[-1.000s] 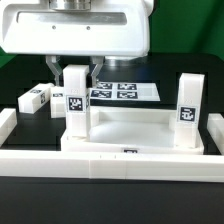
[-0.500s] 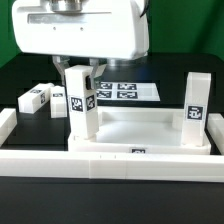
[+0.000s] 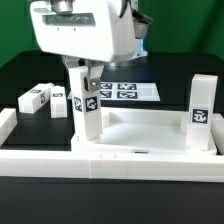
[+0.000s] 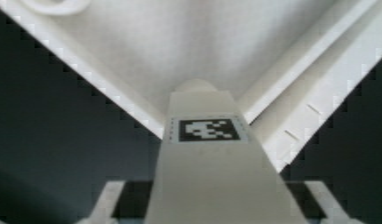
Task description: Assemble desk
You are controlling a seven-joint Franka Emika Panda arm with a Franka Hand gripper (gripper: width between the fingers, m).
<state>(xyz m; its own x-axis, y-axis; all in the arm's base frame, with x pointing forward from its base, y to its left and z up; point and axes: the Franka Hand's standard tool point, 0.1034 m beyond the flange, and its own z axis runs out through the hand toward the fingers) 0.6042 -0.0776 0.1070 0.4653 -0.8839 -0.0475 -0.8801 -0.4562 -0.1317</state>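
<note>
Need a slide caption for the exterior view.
Pincer grips a leg at one near corner of the desk top; a second leg stands at the other.

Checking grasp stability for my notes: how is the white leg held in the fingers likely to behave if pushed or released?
The leg looks like rigid plastic, so probably stiff and light. Its flat sides should seat well between the fingers, though smooth plastic might slip. Though tall, narrow and leaning slightly, it would likely stay standing in the desk top's corner if released.
</note>
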